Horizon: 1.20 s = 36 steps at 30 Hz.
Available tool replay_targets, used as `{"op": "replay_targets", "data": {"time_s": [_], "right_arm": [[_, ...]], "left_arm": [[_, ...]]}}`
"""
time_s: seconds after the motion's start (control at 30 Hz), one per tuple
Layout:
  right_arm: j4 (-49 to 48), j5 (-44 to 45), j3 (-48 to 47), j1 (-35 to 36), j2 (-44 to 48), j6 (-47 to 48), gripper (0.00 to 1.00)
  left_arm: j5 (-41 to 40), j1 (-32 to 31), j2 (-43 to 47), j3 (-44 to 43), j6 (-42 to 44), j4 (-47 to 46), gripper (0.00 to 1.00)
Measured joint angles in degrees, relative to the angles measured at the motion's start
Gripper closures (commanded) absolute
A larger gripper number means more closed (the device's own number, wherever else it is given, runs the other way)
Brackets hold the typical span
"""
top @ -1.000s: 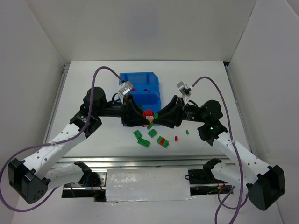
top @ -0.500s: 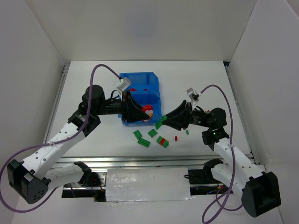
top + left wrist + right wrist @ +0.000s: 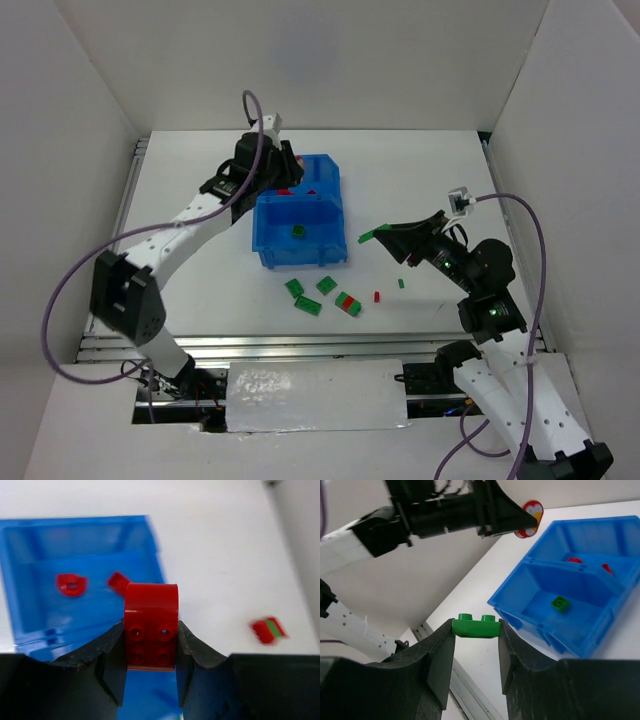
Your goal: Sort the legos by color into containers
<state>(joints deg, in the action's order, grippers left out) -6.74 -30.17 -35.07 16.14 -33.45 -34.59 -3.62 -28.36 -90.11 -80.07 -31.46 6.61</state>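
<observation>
My left gripper (image 3: 151, 632) is shut on a red lego (image 3: 151, 615) and hovers at the far compartment of the blue bin (image 3: 300, 262), where two red legos (image 3: 71, 584) lie. My right gripper (image 3: 476, 630) is shut on a flat green lego (image 3: 476, 626), held in the air right of the bin (image 3: 600, 630). The near compartment holds one green lego (image 3: 297, 231). On the table in front of the bin lie three loose green legos (image 3: 308, 305), a red-green pair (image 3: 348, 302), a tiny red piece (image 3: 377, 296) and a tiny green piece (image 3: 401, 283).
The bin stands mid-table and looks tilted in the right wrist view. White walls close in the table on the left, right and back. A metal rail (image 3: 300, 345) runs along the near edge. Purple cables loop off both arms.
The grippers, joined at one red-green pair a second ago, have pulled apart. The left carried the red lego back over the far compartment; the right drew away rightward with the green one.
</observation>
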Motion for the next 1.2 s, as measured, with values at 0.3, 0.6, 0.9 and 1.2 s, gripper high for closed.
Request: {"op": "replay_targets", "data": {"time_s": [0.3, 0.6, 0.9, 1.2], "right_arm": [[17.16, 8.76, -4.00, 0.22, 4.83, -0.87, 1.00], [22.84, 11.43, -3.37, 0.22, 5.40, -2.01, 1.00], [22.73, 10.27, -2.71, 0.22, 5.16, -1.97, 1.00], [22.36, 8.79, -1.09, 0.24, 5.16, -1.97, 1.00]], "left_arm": [[-13.27, 1.66, -24.92, -21.68, 2.21, 11.76, 1.00], [-17.75, 1.66, -29.83, -28.68, 3.39, 18.99, 1.00], [-16.70, 1.66, -30.47, -28.65, 4.55, 19.50, 1.00], [-15.93, 1.66, -30.99, -28.63, 4.66, 19.50, 1.00]]}}
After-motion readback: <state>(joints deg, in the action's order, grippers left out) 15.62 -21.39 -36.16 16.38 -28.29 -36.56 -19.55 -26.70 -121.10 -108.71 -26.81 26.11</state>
